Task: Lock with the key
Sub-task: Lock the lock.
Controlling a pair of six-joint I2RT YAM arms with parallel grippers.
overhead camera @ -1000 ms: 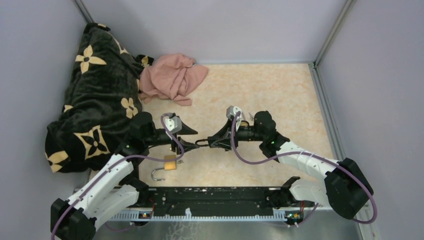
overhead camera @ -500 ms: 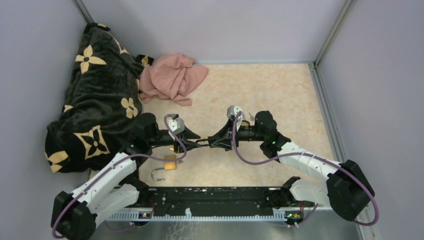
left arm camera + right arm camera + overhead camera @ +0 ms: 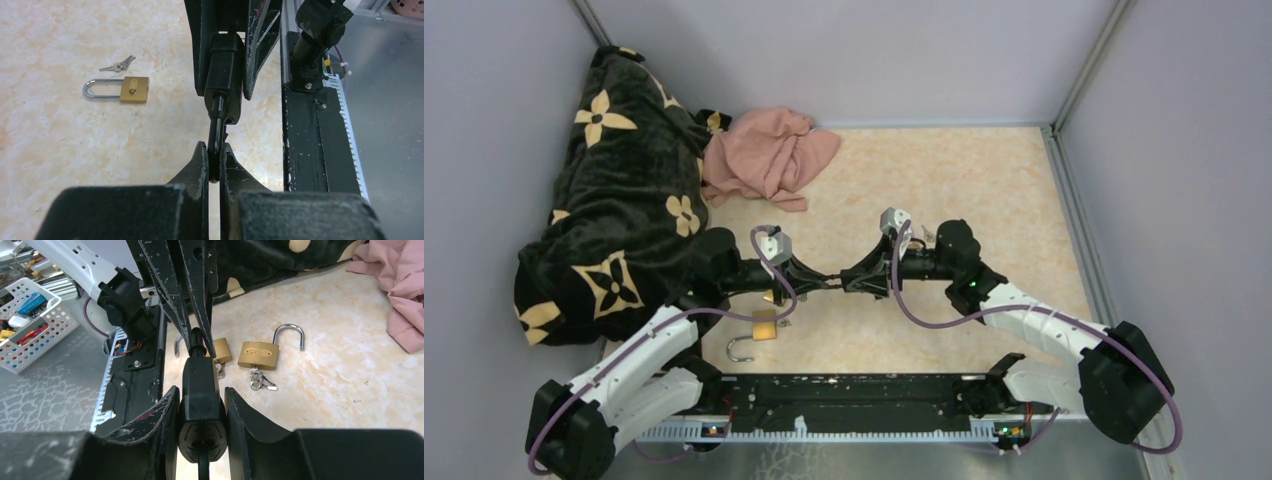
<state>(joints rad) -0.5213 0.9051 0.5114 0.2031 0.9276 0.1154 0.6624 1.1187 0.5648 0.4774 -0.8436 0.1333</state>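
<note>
A black padlock [image 3: 200, 385] hangs above the table, with my right gripper [image 3: 201, 391] shut on its body. A dark stem sticks out of the padlock's keyhole end toward the right wrist camera. My left gripper [image 3: 214, 150] is shut on the thin black shackle [image 3: 216, 125] that comes out of the padlock body [image 3: 223, 75]. The two grippers meet tip to tip at mid-table [image 3: 832, 281]. A brass padlock [image 3: 258, 355] with an open shackle lies on the table, small silver keys [image 3: 259, 380] beside it. A second brass padlock [image 3: 222, 351] shows partly behind the fingers.
A black flowered blanket [image 3: 614, 190] is heaped at the left wall, with a pink cloth [image 3: 769, 155] at the back. A black rail [image 3: 854, 395] runs along the near edge. A white basket [image 3: 30, 325] stands off the table. A brass padlock [image 3: 764, 325] lies below the left gripper.
My left gripper has shut on the black padlock's shackle. The right gripper has kept its hold and place.
</note>
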